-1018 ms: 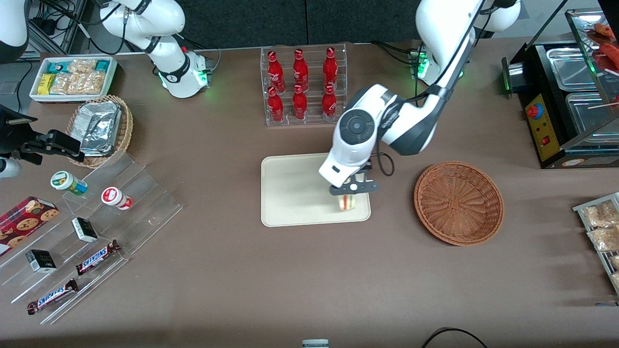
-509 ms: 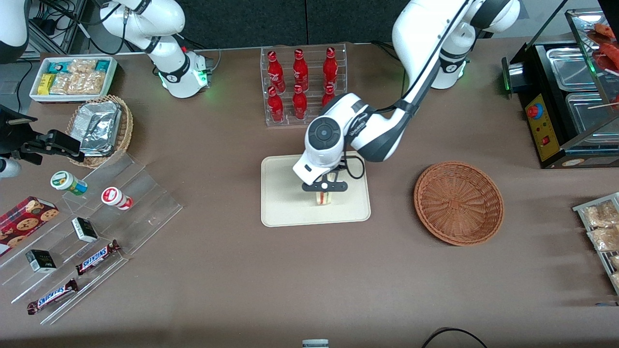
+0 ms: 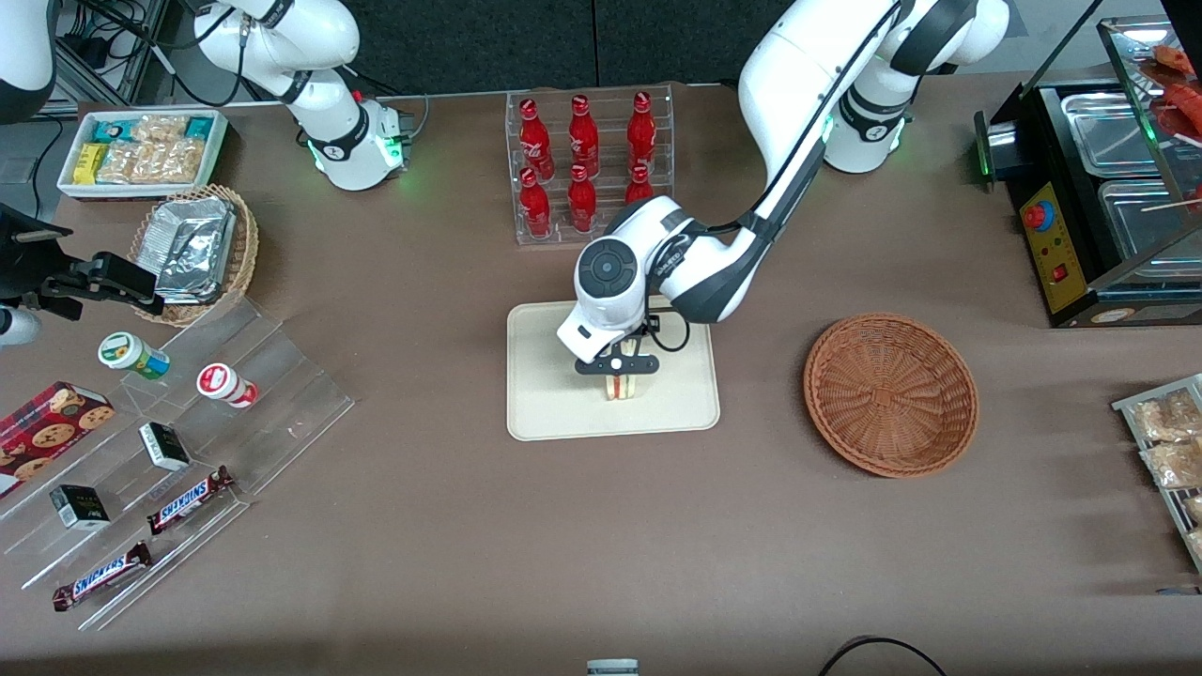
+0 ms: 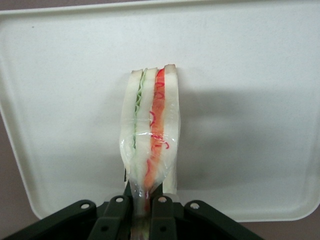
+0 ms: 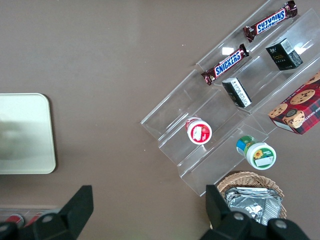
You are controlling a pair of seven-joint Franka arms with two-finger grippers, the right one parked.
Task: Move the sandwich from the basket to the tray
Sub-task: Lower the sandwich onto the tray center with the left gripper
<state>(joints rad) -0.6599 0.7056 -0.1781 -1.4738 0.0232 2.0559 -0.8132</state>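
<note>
Three white bread layers show on the sandwich, pinched by the hand.

Brown table under even light, dark wall above.

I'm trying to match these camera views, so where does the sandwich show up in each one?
Front view: the sandwich hangs in the gripper, over the tray.
Left wrist view: sandwich pinched on edge between the fingers.
Right wrist view: not in it.
Shared landmark: the tray.
</note>
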